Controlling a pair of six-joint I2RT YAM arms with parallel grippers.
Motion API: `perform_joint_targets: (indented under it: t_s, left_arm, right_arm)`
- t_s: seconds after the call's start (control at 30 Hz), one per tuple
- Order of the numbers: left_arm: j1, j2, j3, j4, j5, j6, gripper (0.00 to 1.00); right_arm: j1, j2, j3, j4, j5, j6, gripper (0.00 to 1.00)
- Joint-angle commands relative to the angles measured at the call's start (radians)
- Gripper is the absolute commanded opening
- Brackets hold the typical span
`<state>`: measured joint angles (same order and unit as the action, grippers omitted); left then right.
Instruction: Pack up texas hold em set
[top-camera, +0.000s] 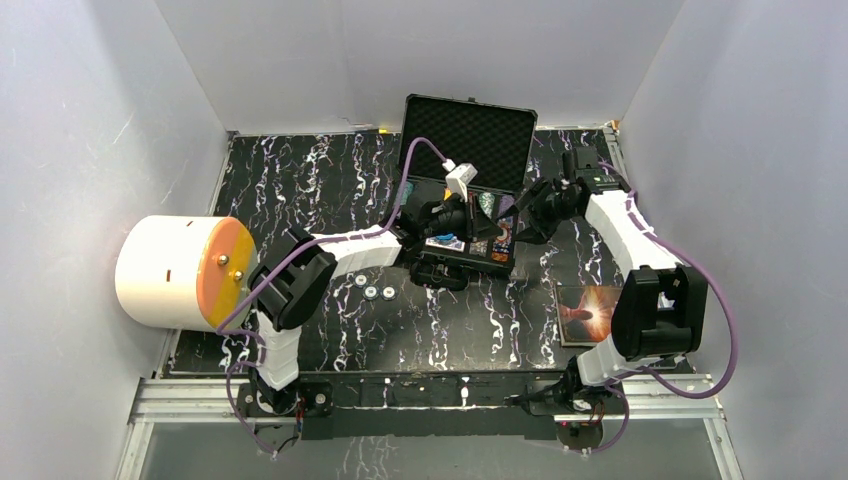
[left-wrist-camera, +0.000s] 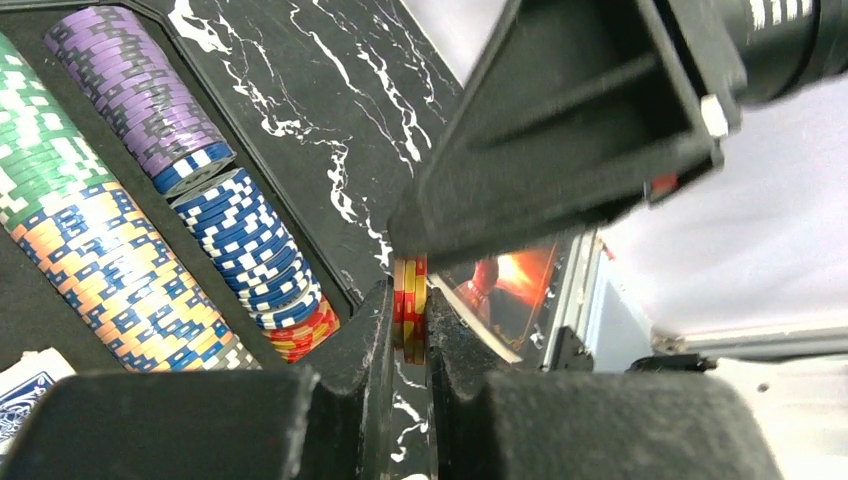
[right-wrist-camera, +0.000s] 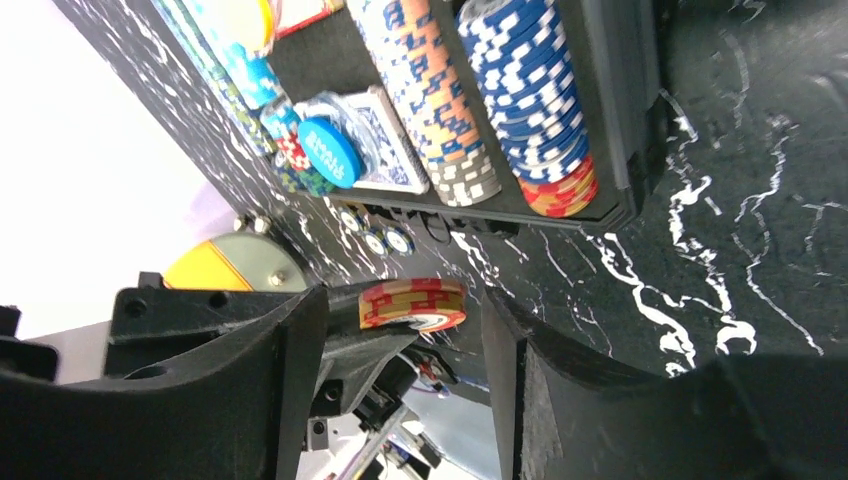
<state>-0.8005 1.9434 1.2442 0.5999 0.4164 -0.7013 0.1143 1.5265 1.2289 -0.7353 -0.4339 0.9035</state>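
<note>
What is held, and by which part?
A small stack of red-and-yellow chips, pinched across its flat faces by the left end effector; the right end effector stands open.

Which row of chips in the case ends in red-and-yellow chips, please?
The blue-and-white row, outermost against the case wall; the orange-and-blue row beside it ends in grey-and-white chips.

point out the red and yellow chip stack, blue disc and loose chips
small red and yellow poker chip stack (right-wrist-camera: 412, 303): right wrist view, striped edge
round blue disc (right-wrist-camera: 330, 152): right wrist view, flat face
three loose chips (top-camera: 371, 291): top external view, middle chip
</note>
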Motion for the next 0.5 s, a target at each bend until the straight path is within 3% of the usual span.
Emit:
perform_joint_targets:
  t_s: [0.0,0.2,0.47]
  left_arm:
    - [-0.006,-0.048,-0.005,-0.004,0.107,0.223,0.0]
    - [-0.009,-0.069,-0.014,-0.082,0.281,0.553,0.0]
    - [-0.03,-0.029,0.099,-0.318,0.274,0.901,0.0]
  right_arm:
    - [-0.086,-0.01,0.065,0.011,-0.007,-0.046,0.67]
    - [-0.205,0.01,0.051,-0.006,-0.013,-0.101,0.66]
    - [-0.226,0.053,0.001,0.006,-0.032,-0.126,0.65]
